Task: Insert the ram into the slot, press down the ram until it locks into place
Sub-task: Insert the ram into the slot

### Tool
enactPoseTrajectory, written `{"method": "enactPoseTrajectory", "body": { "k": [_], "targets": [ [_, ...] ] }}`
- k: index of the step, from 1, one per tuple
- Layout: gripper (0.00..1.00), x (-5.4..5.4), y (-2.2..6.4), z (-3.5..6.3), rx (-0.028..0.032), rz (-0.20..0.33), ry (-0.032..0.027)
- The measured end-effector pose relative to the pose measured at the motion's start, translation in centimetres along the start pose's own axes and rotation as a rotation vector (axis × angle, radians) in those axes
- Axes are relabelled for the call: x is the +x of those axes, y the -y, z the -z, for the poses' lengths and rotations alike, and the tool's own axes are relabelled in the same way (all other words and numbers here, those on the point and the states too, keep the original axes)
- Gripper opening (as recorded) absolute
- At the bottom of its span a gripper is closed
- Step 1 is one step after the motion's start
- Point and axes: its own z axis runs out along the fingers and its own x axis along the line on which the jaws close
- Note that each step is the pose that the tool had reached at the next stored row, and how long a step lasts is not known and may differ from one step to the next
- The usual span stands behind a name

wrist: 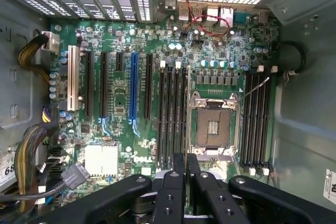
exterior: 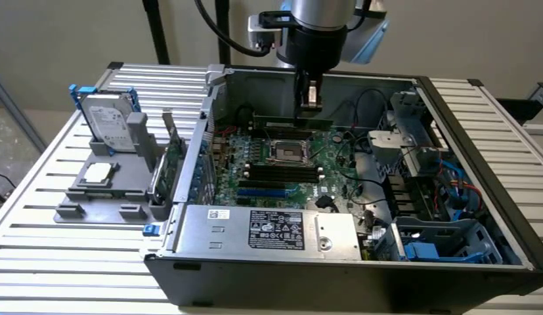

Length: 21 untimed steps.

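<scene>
The gripper [exterior: 310, 105] hangs inside the open computer case [exterior: 341, 282], jaws narrowed on the top edge of the ram [exterior: 284, 123]. It holds the ram level above the motherboard [exterior: 253, 147], at twelve o'clock of the silver processor socket [exterior: 287, 152] in the exterior view. From the wrist, the ram's thin edge runs parallel to the slot [wrist: 181, 109], not seated.
</scene>
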Motion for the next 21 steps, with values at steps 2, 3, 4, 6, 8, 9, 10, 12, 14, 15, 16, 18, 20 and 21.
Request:
{"method": "enactPoseTrajectory", "body": {
  "k": [2,3,4,6,8,9,10,12,14,15,16,18,20,21],
  "targets": [
    [0.13,0.1,0.00,-0.32,0.0000,0.000,-0.0019],
    [0.13,0.1,0.00,-0.49,0.0000,0.000,-0.0027],
    [0.13,0.1,0.00,-0.65,-0.0001,0.000,-0.0035],
    [0.13,0.2,0.01,-1.01,-0.0001,0.000,-0.0046],
    [0.13,0.3,0.01,-1.38,-0.0001,0.000,-0.0053],
    [0.13,0.4,0.01,-1.54,-0.0001,0.000,-0.0055],
    [0.13,0.5,0.01,-1.73,-0.0001,0.000,-0.0058],
    [0.13,0.6,0.02,-2.08,-0.0001,0.000,-0.0066],
    [0.13,0.8,0.02,-2.42,-0.0001,0.000,-0.0076],
    [0.13,0.9,0.02,-2.61,-0.0001,0.000,-0.0080],
    [0.13,0.9,0.02,-2.78,-0.0002,0.000,-0.0087],
    [0.13,1.1,0.02,-3.13,-0.0001,0.000,-0.0097],
    [0.13,1.2,0.01,-3.46,-0.0002,0.000,-0.0113],
    [0.13,1.3,0.01,-3.63,-0.0002,0.000,-0.0125]
  ]
}}
